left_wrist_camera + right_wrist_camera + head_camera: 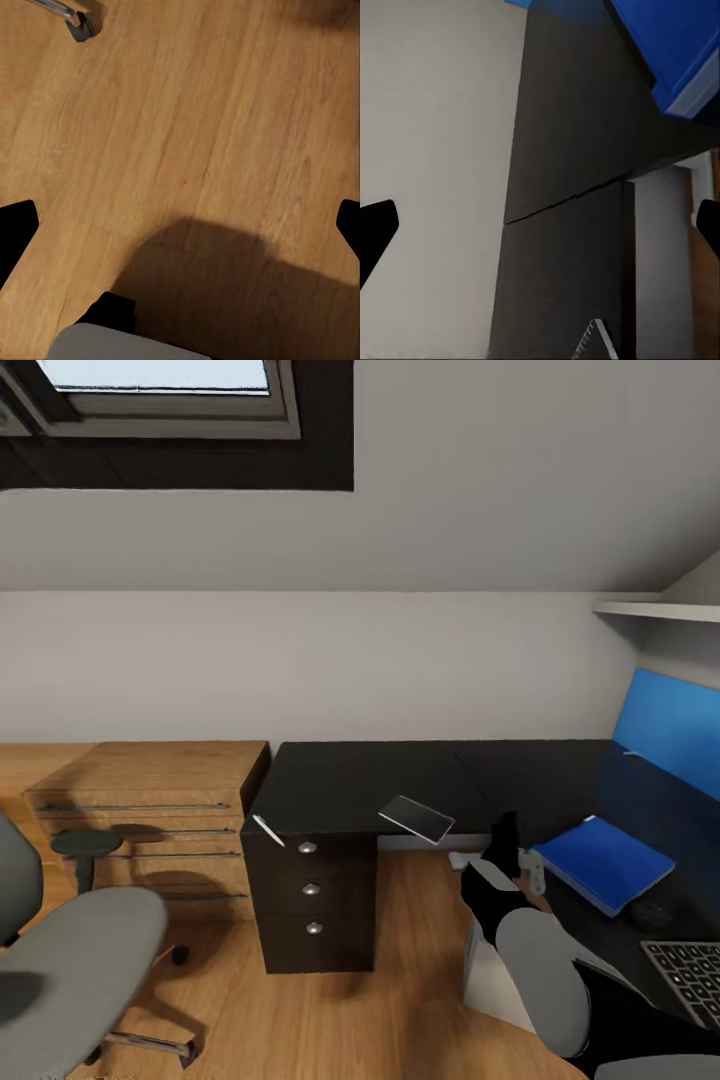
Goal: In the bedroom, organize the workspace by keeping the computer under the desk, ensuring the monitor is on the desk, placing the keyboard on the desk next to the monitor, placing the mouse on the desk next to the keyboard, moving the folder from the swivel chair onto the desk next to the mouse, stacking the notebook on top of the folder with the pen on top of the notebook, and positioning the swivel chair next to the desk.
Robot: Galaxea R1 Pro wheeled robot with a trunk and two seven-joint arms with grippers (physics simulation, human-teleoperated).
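The folder (602, 863) already lies on the desk (360, 780), on the black top's right wing, with the dark mouse (650, 913) just beside its near corner and the keyboard (690, 972) nearer you; so judge the notebook (417, 818) to be the next thing to fetch. It rests flat on the desk's front wing, close to the front edge, its long axis slanting diagonally across the top rather than square to that edge; the pen (268, 829) lies farther along, at the front edge above the drawers (312, 890).

Your right gripper (505, 838) hangs just off the desk's inner corner, between notebook and folder; the notebook lies to its left, near, and the folder to its right, also near. In the right wrist view the right gripper (540, 225) is spread wide with nothing between its fingers, looking along the desk top toward the folder's corner (675, 52); so you must swing leftward and turn the wrist to meet that slanted edge.

Your left gripper (181, 225) is likewise spread and empty, facing bare wooden floor (180, 112) near a castor (79, 26) of the swivel chair (70, 960); the right arm is the nearer one.
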